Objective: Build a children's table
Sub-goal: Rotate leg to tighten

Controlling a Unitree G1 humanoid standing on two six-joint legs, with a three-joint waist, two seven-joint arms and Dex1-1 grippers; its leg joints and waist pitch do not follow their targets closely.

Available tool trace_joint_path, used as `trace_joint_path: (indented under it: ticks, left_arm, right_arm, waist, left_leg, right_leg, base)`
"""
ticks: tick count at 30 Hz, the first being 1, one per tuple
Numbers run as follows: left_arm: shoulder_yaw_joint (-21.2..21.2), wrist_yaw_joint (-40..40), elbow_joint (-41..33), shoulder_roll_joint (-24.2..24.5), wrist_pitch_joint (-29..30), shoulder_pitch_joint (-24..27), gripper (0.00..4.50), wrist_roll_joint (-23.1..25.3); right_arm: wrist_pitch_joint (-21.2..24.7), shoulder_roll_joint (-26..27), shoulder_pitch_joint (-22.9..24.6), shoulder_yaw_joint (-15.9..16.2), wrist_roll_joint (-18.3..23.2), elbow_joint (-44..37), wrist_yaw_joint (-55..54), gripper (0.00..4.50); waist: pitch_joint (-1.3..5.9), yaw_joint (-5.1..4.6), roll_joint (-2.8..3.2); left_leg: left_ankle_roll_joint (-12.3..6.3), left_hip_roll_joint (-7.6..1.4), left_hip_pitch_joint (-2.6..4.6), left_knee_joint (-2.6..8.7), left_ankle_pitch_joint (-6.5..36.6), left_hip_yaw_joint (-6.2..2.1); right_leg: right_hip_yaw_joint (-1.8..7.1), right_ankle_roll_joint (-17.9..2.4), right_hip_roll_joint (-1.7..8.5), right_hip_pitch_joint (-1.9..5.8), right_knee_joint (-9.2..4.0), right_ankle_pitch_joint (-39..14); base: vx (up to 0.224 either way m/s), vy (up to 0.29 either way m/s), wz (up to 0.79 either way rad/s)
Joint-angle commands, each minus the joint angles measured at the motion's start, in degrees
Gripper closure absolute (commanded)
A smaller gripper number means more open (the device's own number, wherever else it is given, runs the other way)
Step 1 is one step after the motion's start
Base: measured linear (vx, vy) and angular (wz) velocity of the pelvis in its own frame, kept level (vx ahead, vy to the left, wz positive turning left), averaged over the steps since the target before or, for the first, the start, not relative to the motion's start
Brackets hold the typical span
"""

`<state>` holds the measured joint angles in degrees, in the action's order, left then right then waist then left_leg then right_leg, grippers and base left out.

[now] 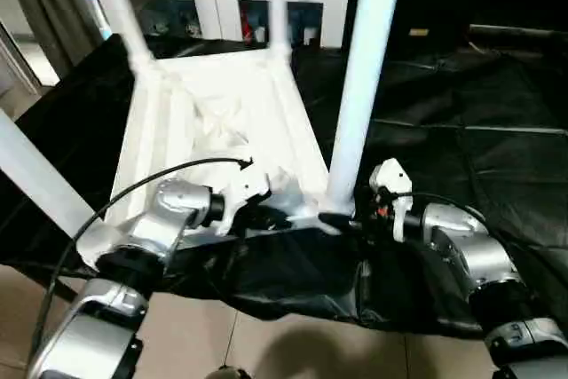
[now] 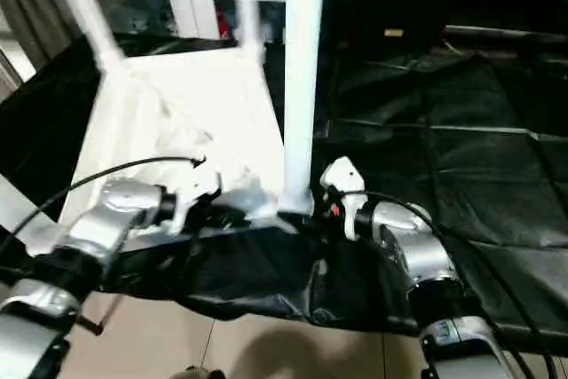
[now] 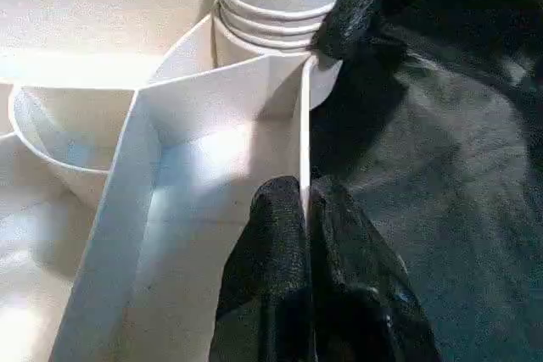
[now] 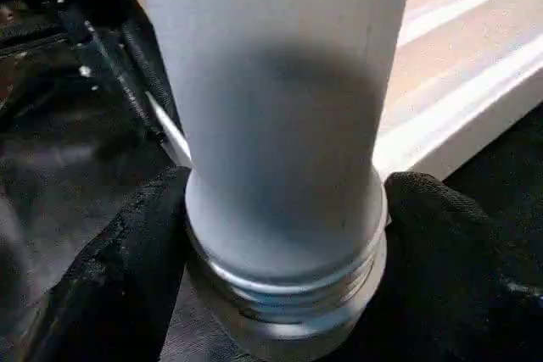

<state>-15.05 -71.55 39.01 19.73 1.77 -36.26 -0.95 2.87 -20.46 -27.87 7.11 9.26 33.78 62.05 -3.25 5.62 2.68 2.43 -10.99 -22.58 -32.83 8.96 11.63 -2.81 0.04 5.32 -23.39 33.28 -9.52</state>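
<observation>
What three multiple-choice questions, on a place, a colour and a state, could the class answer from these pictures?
1. Where is the right gripper?
A. At the near leg's base
B. On the floor
C. On a far leg

2. What colour is the sheet under the top?
A. White
B. Black
C. Red

3. What is the left gripper doing?
A. Hanging open above the top
B. Holding a leg
C. Pinching the top's rim

Answers:
1 A: the right gripper sits at the foot of the near leg.
2 B: the sheet around the top is black.
3 C: the left gripper is shut on the thin rim wall.
</observation>
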Motion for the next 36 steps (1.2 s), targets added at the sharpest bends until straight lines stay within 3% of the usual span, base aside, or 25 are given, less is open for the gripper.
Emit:
trace_joint_path:
  ticks: [1,11,15,16,19,21,22,23,24,25,26,29,31,35,36]
  left_arm:
    - [0.18,-3.62,-2.33,0.06,-0.27,0.38,4.5,-2.5]
    - [1.09,-2.33,-2.37,-0.57,0.08,0.86,4.5,-3.05]
    - [2.1,4.73,0.4,-2.92,-0.77,-0.47,4.5,-1.45]
    - [2.51,11.47,3.39,-4.89,-1.08,-2.15,4.5,0.54]
    - [3.27,18.08,6.31,-7.65,-0.73,-4.03,4.5,1.53]
    - [3.3,21.58,7.33,-9.6,-0.66,-4.92,4.5,2.16]
    - [3.3,22.07,7.45,-9.89,-0.62,-5.04,4.5,2.23]
    - [3.2,23.49,7.71,-11.02,-0.55,-5.32,4.5,2.44]
    - [3.04,24.53,7.75,-12.03,-0.42,-5.46,4.5,2.61]
    - [2.76,25.12,7.65,-13.08,-0.31,-5.48,4.5,2.7]
    - [2.58,25.58,7.69,-13.88,-0.4,-5.5,4.5,2.82]
    - [2.14,25.72,8.62,-15.88,-1.22,-5.81,4.5,3.03]
    - [1.64,23.74,8.14,-15.53,-1.33,-5.52,4.5,2.78]
    - [0.87,19.37,6.84,-13.54,-1.45,-4.71,4.5,2.35]
    - [0.77,18.0,6.44,-12.9,-1.45,-4.45,4.5,2.33]
  right_arm:
    - [-0.42,-1.2,-1.58,-0.22,0.78,-0.41,1.57,0.77]
    - [0.49,-0.67,-0.05,-0.43,2.0,-1.44,3.84,1.54]
    - [-0.18,1.68,0.94,-1.39,0.56,-0.13,-2.64,1.75]
    - [-1.03,4.4,0.74,-2.53,-1.64,3.18,-12.08,1.75]
    - [-0.6,8.07,0.25,-4.12,-3.57,6.87,-24.44,1.77]
    - [0.03,9.89,-0.09,-4.89,-4.2,8.38,-30.49,1.78]
    - [0.12,10.14,-0.14,-4.99,-4.25,8.57,-31.24,1.78]
    - [0.28,11.14,-0.29,-5.17,-4.63,8.94,-33.76,1.78]
    - [0.7,12.2,-0.44,-5.3,-4.93,9.17,-35.99,1.78]
    - [1.03,13.3,-0.62,-5.24,-5.19,9.28,-37.66,1.78]
    - [1.08,14.18,-0.71,-5.04,-5.53,9.22,-38.6,1.78]
    - [-0.7,16.43,-0.5,-3.67,-6.04,8.0,-37.08,1.78]
    - [-1.34,16.05,-0.07,-2.99,-4.59,6.31,-32.58,1.08]
    - [-1.67,13.22,0.01,-1.28,-3.58,3.99,-25.97,0.88]
    - [-1.99,12.18,0.05,-0.7,-3.9,3.38,-24.23,0.64]
  waist:
    - [4.09,-0.01,-0.96]
    - [4.2,0.12,-1.1]
    - [3.95,-0.09,-1.18]
    - [3.77,-0.41,-1.13]
    - [3.41,-0.99,-1.08]
    - [3.25,-1.26,-1.3]
    - [3.25,-1.33,-1.23]
    - [3.24,-1.36,-1.32]
    - [3.18,-1.45,-0.89]
    - [3.22,-1.52,-1.03]
    - [3.25,-1.5,-0.62]
    - [3.29,-1.81,-0.85]
    - [3.33,-1.84,-0.77]
    - [3.55,-1.62,-0.79]
    - [3.59,-1.56,-0.85]
  left_leg:
    - [-5.33,-2.28,1.54,3.17,11.31,-0.75]
    - [-5.94,-2.2,1.41,2.91,9.57,-0.74]
    - [-4.67,-2.13,1.38,3.14,11.49,-0.84]
    - [-3.94,-2.12,1.39,3.29,12.6,-0.85]
    - [-0.71,-1.78,1.85,3.64,17.08,-1.17]
    - [-0.31,-1.6,1.69,3.82,18.28,-1.3]
    - [-0.18,-1.63,2.08,3.81,19.57,-1.32]
    - [-0.3,-1.59,2.1,3.8,19.67,-1.32]
    - [-0.26,-1.59,2.0,3.91,19.99,-1.37]
    - [-0.32,-1.59,1.99,4.01,20.41,-1.48]
    - [-0.33,-1.61,2.01,4.05,20.72,-1.54]
    - [-0.43,-1.6,1.96,4.18,21.55,-1.54]
    - [-0.83,-1.61,1.93,4.18,21.58,-1.54]
    - [-2.37,-1.69,1.55,4.0,18.64,-1.38]
    - [-2.59,-1.68,1.55,3.93,18.15,-1.35]
  right_leg:
    - [1.49,-15.16,2.78,2.61,-2.63,-8.85]
    - [1.48,-15.36,2.78,2.66,-2.37,-7.46]
    - [1.55,-14.27,2.84,2.58,-2.79,-11.05]
    - [1.66,-13.67,2.81,2.31,-3.07,-13.19]
    - [1.8,-11.12,3.11,2.03,-4.04,-22.44]
    - [1.73,-9.53,2.96,2.09,-4.32,-25.08]
    - [1.78,-8.95,2.98,1.76,-4.65,-26.56]
    - [1.8,-8.69,2.99,1.74,-4.8,-27.02]
    - [1.85,-8.27,2.97,1.68,-4.98,-27.36]
    - [1.74,-8.0,2.89,1.76,-4.96,-27.44]
    - [1.77,-8.05,2.89,1.67,-4.94,-26.93]
    - [1.74,-8.43,2.71,1.69,-4.91,-25.37]
    - [1.84,-8.73,2.75,1.72,-4.85,-24.25]
    - [1.9,-10.26,2.8,2.2,-4.33,-19.18]
    - [1.86,-10.53,2.76,2.29,-4.27,-18.45]
  base:
    - [0.0,0.0,0.0]
    - [0.0,0.0,0.0]
    - [0.0,0.0,0.0]
    - [0.0,0.0,0.0]
    - [0.0,0.0,0.0]
    - [0.0,0.0,0.0]
    - [0.0,0.0,0.0]
    - [0.0,0.0,0.0]
    - [0.0,0.0,0.0]
    - [0.0,0.0,0.0]
    - [0.0,0.0,0.0]
    - [0.0,0.0,0.0]
    - [0.0,0.0,0.0]
    - [0.0,0.0,0.0]
    - [0.0,0.0,0.0]
